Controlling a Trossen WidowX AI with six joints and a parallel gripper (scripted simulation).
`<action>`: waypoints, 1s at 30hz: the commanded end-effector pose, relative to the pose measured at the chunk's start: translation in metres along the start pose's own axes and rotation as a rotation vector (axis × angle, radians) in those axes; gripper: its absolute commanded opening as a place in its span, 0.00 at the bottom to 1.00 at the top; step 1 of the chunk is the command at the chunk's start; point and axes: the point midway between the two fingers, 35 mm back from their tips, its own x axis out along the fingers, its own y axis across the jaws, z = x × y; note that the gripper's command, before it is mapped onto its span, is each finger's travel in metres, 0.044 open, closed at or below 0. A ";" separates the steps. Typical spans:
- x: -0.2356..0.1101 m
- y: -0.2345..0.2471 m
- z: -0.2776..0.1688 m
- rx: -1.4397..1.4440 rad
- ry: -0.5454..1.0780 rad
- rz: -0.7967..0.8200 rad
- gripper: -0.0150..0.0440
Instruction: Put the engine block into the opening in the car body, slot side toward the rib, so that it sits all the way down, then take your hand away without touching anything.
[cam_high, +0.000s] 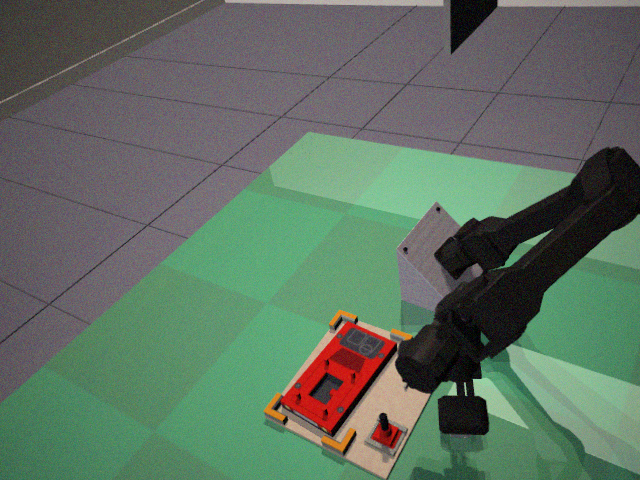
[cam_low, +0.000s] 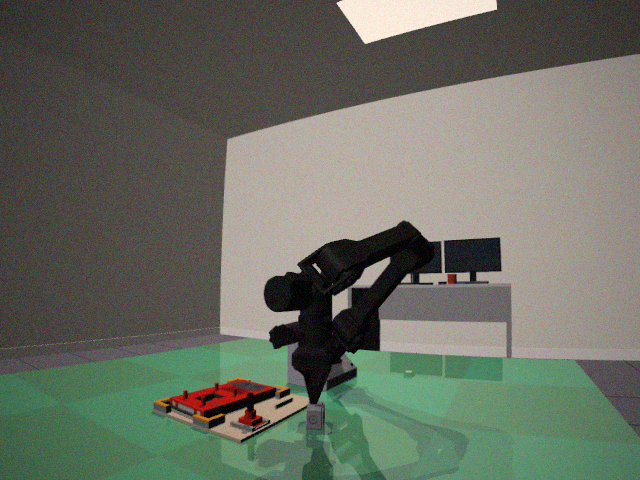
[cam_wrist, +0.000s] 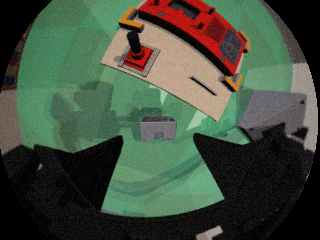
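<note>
Plainly, the engine block (cam_wrist: 158, 130) is not in the car yet: it sits by itself on the green table (cam_high: 289, 206), just off the edge of the tan baseboard (cam_high: 385, 392), a small grey box with a darker recess on the face that the exterior view shows. The gripper (cam_wrist: 158, 154) hangs directly over it with the jaws released and spread wide, one dark finger on each side of the block in the wrist view and nothing between them; this reads as the arm lined up to straddle the block before a grasp, though whether the fingertips have come down level with it cannot be told. The red car body (cam_high: 336, 374) lies flat on the baseboard, pinned at its corners by orange brackets (cam_high: 343, 316), presumably so that it cannot slide when the block is pushed down into it. Its rectangular opening (cam_high: 326, 388) faces up and shows only dark grey inside, so the insertion is not begun. The rib within that opening is too small to make out, and which side of the block carries the slot cannot be settled from these views. A small red-and-black upright part (cam_high: 385, 429) stands on its own pad near the baseboard's corner, close to the arm's path, so a carry toward the opening would likely need to pass above it. No brand, label or writing can be read anywhere in the views.
</note>
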 end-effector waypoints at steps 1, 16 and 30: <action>0.005 -0.001 0.000 0.005 0.002 0.000 1.00; 0.030 -0.001 0.000 0.005 0.003 0.000 1.00; 0.042 -0.001 -0.001 0.005 0.004 0.001 0.78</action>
